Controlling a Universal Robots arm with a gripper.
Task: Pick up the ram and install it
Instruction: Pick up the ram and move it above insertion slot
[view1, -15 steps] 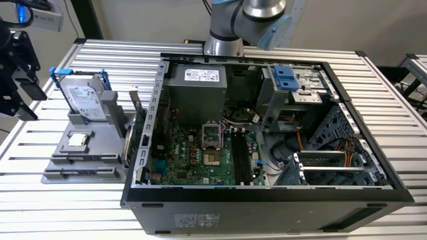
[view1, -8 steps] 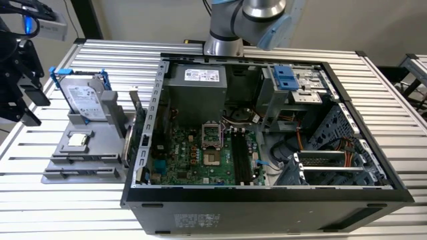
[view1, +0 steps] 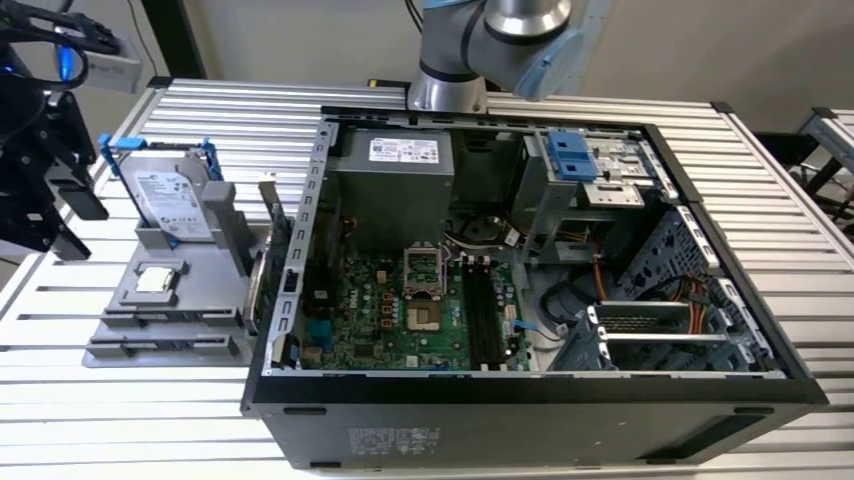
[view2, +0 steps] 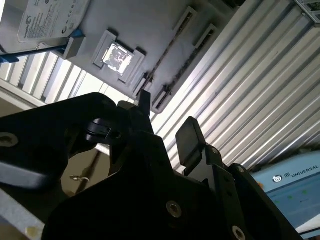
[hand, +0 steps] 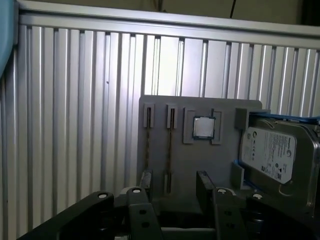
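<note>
- The claw (hand: 175, 177) is released, its two fingers (hand: 204, 182) spread wide with nothing between them. It hangs above the grey tray (hand: 190, 155), apart from it, apparently lined up for a grasp.
- The ram (hand: 171, 142) stands on edge in a narrow groove of that tray, gripped at each end by a small holder. Held upright like this, its thin top edge is free for fingers to close on from either side. In the first wrist view the gap between the fingers sits over this stick.
- A second stick (hand: 148, 145) stands in the neighbouring groove, parallel and just beside it. One finger looks to overlap its line, so the fit between the two is tight, I judge.
- Beyond lies a square chip (hand: 203, 127) in its own recess, then a hard drive (hand: 272, 155) propped at the tray's far end.
- The tray rests on the ribbed counter (hand: 75, 125).
- In the exterior view the computer case (view1: 534, 385) lies open beside the tray. Its long black slots (view1: 483, 320) look bare, so nothing is installed yet.
</note>
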